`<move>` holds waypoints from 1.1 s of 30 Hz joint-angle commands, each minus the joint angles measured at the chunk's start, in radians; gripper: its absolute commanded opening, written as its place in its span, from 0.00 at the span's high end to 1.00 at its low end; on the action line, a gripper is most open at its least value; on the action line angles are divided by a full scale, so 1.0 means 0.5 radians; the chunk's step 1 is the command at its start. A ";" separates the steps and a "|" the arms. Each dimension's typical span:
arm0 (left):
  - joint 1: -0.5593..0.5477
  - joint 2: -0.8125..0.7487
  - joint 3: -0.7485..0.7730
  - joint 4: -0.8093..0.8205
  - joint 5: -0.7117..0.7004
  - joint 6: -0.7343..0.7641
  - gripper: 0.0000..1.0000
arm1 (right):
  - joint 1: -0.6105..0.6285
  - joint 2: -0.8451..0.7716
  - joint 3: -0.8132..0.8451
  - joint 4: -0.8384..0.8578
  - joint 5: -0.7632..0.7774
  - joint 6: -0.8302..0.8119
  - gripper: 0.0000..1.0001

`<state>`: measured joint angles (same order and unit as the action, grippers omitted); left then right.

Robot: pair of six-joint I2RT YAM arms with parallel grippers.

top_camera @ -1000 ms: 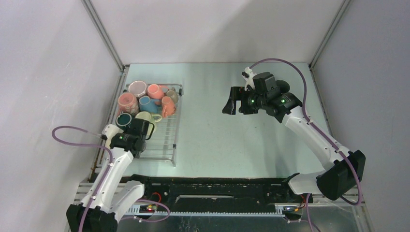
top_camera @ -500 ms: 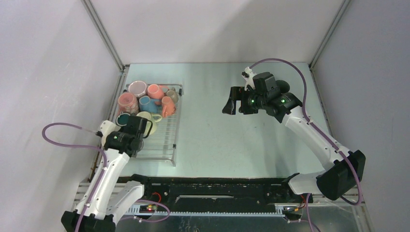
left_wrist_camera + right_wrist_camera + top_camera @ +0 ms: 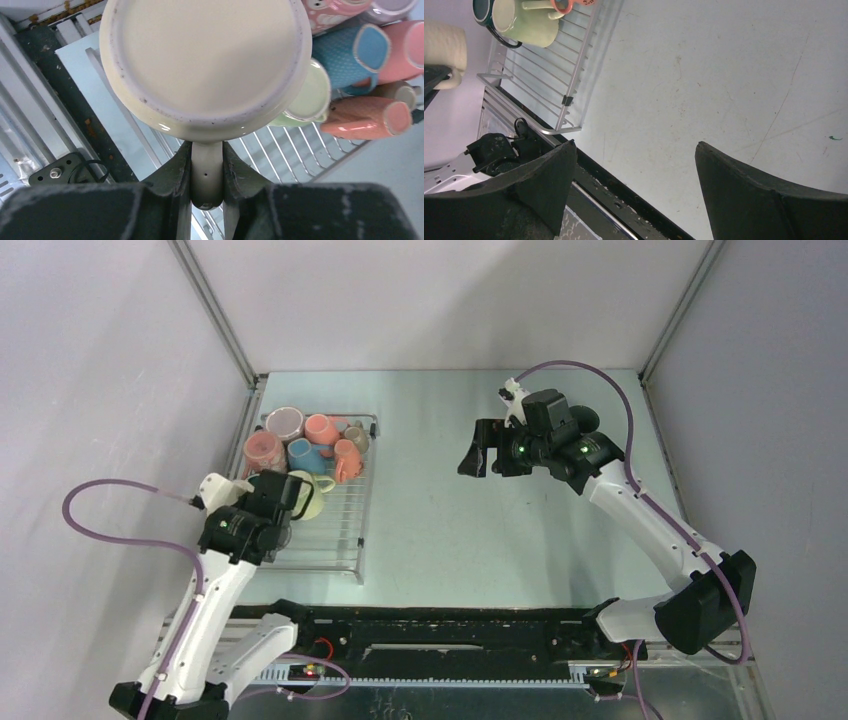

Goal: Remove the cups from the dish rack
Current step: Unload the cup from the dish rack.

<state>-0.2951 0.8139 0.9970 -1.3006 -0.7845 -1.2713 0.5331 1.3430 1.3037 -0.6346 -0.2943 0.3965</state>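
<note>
The left pincer (image 3: 206,172) is closed narrowly on the handle of a cream cup (image 3: 205,60), one finger pressed to each side of it. The cup's flat base faces the wrist camera. Past the cup lies the near left part of the dish rack (image 3: 295,150), its thin bars running over the pale tabletop (image 3: 430,530). Further into the rack the other cups are crowded together: a pale green cup (image 3: 305,100) just beyond the held one, a blue cup (image 3: 350,50), and a salmon cup (image 3: 370,115) lying on its side, with more pink ones behind. The right wrist view also shows a dark green cup (image 3: 481,10) touching the pale green one. The right pincer (image 3: 634,145) is spread wide and holds nothing, hanging above bare tabletop well apart from the rack.
</note>
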 commanded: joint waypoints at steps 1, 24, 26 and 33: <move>-0.077 0.018 0.293 0.013 -0.255 0.060 1.00 | 0.020 -0.034 0.000 0.066 -0.013 0.037 0.05; -0.543 0.603 1.247 0.334 -0.017 0.669 1.00 | -0.054 -0.116 -0.005 0.140 -0.011 0.245 0.05; -0.560 0.632 1.266 0.400 0.051 0.705 1.00 | -0.072 -0.125 -0.003 0.145 -0.021 0.279 0.05; -0.602 0.713 1.260 0.645 0.316 0.731 1.00 | -0.168 -0.182 -0.106 0.323 -0.170 0.467 0.04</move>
<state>-0.5800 1.1622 1.5600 -1.1526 -0.6670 -0.9409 0.4786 1.2926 1.2793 -0.5598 -0.3176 0.5518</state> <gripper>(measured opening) 0.235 0.953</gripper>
